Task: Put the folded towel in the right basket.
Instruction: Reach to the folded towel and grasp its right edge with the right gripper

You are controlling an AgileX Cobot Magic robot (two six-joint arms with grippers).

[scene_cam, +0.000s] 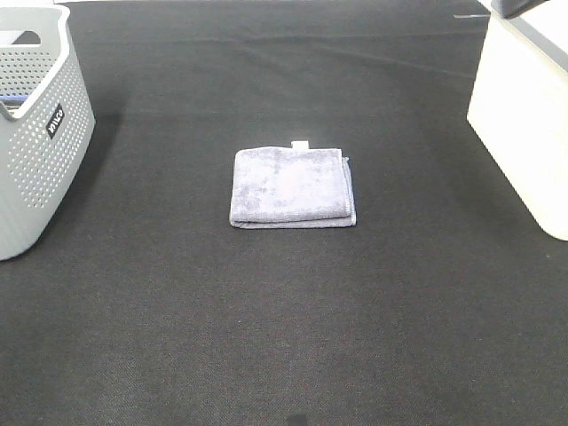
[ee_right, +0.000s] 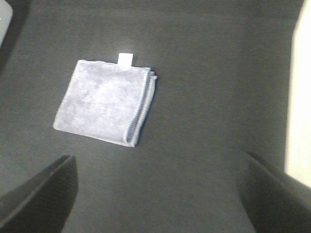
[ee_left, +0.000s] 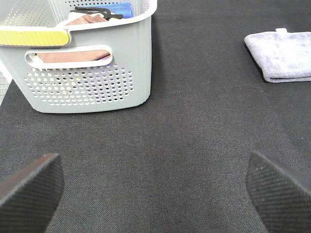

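The folded grey-lilac towel (scene_cam: 292,187) with a white tag lies flat on the black mat at the centre. It also shows in the left wrist view (ee_left: 281,54) and in the right wrist view (ee_right: 104,101). The cream right basket (scene_cam: 525,115) stands at the right edge; a strip of it shows in the right wrist view (ee_right: 300,92). My left gripper (ee_left: 155,187) is open and empty, low over bare mat, well apart from the towel. My right gripper (ee_right: 158,194) is open and empty, above the mat between towel and right basket. Neither gripper shows in the exterior high view.
A grey perforated basket (scene_cam: 35,124) stands at the left edge. In the left wrist view this basket (ee_left: 82,73) holds cloths and a dark hanger-like item. The black mat (scene_cam: 284,337) covers the whole table.
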